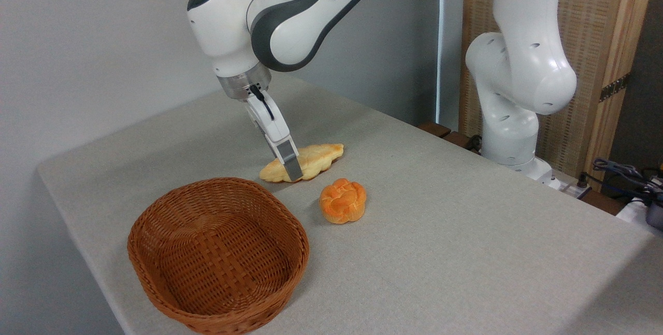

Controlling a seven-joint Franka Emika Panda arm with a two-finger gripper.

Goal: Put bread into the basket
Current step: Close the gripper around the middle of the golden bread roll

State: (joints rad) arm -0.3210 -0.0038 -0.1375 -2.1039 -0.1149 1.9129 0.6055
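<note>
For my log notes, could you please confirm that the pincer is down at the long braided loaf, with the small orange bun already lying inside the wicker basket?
Not quite: the small orange bun is not inside the wicker basket; it lies on the table to the basket's right, and the basket holds nothing. The rest stands: the camera view shows the pincer down at the long braided loaf.

The bread [311, 161] is a long, pale golden braided loaf with tapered ends and lightly browned ridges; it lies flat on the table, running from lower left to upper right, its right end slightly farther back. The basket [217, 257] is an oval of reddish-brown woven wicker with low sides and a braided rim; it stands upright and empty near the front left corner, in front of the loaf and apart from it
</note>
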